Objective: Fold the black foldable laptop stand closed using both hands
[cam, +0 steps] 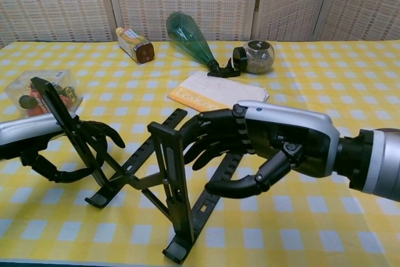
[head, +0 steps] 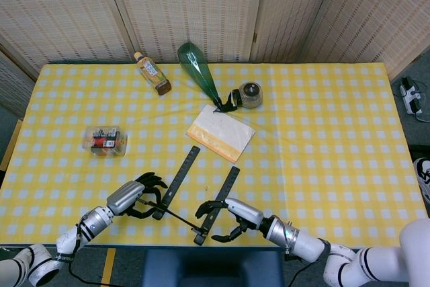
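Note:
The black foldable laptop stand point(head: 180, 183) sits unfolded near the table's front edge, its two rails splayed apart and joined by thin cross bars. In the chest view its struts point(cam: 170, 173) stand raised. My left hand point(head: 131, 197) curls around the left raised strut; the chest view shows this hand point(cam: 62, 148) low at the left. My right hand point(head: 232, 214) is above the right rail, with fingers at the top of its raised strut and thumb apart. In the chest view this hand point(cam: 275, 145) is large and hides part of that rail.
Behind the stand lies an orange-and-white booklet point(head: 220, 132). Further back are a green bottle on its side point(head: 198, 68), a small amber bottle point(head: 153, 73) and a round jar point(head: 250, 95). A clear plastic box point(head: 105, 141) sits at the left. The table's front edge point(head: 168, 243) runs just below the hands.

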`<state>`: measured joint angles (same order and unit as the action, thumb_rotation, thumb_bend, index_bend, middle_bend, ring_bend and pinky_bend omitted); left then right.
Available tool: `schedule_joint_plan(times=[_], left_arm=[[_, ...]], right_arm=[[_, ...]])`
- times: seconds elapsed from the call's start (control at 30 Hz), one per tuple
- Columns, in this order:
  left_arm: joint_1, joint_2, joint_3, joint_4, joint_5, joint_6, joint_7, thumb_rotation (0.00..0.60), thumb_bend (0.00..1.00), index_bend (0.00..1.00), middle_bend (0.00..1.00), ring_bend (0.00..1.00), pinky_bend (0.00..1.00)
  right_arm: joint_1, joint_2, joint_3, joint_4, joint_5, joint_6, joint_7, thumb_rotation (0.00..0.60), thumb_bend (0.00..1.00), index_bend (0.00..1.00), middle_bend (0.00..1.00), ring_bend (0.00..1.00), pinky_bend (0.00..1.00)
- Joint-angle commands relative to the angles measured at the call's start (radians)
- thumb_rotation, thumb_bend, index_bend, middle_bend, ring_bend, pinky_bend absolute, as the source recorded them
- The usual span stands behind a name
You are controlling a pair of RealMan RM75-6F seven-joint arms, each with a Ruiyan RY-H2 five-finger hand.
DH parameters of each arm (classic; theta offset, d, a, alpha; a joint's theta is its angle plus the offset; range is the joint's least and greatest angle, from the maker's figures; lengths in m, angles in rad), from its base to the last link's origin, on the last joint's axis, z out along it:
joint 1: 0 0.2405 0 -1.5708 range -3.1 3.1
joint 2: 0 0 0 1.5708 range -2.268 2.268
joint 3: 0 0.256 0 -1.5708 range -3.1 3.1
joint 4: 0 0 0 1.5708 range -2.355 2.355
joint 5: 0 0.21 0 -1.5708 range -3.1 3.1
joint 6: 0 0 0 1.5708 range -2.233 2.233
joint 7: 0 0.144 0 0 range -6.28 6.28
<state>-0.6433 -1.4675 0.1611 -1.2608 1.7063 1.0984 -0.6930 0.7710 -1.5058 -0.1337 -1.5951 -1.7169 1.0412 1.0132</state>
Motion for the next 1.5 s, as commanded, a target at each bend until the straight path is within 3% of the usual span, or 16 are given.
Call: schedule_joint_plan(times=[0.03, 0.27, 0.37, 0.63, 1.03, 1.3, 1.5], left_arm=[[0.003, 0.003, -0.001, -0.010, -0.001, 0.005, 0.003, 0.600, 0.47, 0.54, 0.28, 0.15, 0.00], [0.005, 0.023, -0.005, -0.048, -0.004, 0.010, 0.017, 0.600, 0.44, 0.28, 0.24, 0.10, 0.00], [0.005, 0.035, -0.007, -0.066, -0.006, 0.011, 0.027, 0.600, 0.41, 0.17, 0.19, 0.07, 0.00], [0.018, 0.078, -0.025, -0.105, -0.026, 0.033, 0.072, 0.600, 0.36, 0.01, 0.09, 0.00, 0.00], [0.048, 0.137, -0.040, -0.133, -0.039, 0.071, 0.111, 0.600, 0.35, 0.00, 0.04, 0.00, 0.00], [0.053, 0.149, -0.049, -0.129, -0.032, 0.084, 0.097, 0.600, 0.35, 0.00, 0.04, 0.00, 0.00], [0.052, 0.159, -0.061, -0.131, -0.033, 0.086, 0.097, 0.600, 0.35, 0.00, 0.04, 0.00, 0.00]], right_arm=[[0.000, 0.011, -0.011, 0.005, -0.009, -0.004, -0.020, 0.600, 0.34, 0.30, 0.27, 0.22, 0.20], [-0.003, 0.029, -0.024, -0.015, 0.010, -0.048, -0.145, 0.600, 0.34, 0.02, 0.07, 0.08, 0.06], [-0.003, 0.018, -0.013, -0.034, 0.023, -0.061, -0.192, 0.600, 0.34, 0.00, 0.00, 0.04, 0.01], [-0.002, -0.058, 0.045, -0.075, 0.098, -0.104, -0.330, 0.600, 0.33, 0.00, 0.00, 0.00, 0.00], [-0.049, -0.204, 0.152, -0.066, 0.254, -0.082, -0.537, 0.600, 0.34, 0.00, 0.00, 0.00, 0.00], [-0.063, -0.223, 0.200, -0.049, 0.325, -0.088, -0.589, 0.600, 0.34, 0.00, 0.00, 0.00, 0.00], [-0.087, -0.197, 0.207, -0.054, 0.341, -0.081, -0.588, 0.600, 0.34, 0.00, 0.00, 0.00, 0.00]])
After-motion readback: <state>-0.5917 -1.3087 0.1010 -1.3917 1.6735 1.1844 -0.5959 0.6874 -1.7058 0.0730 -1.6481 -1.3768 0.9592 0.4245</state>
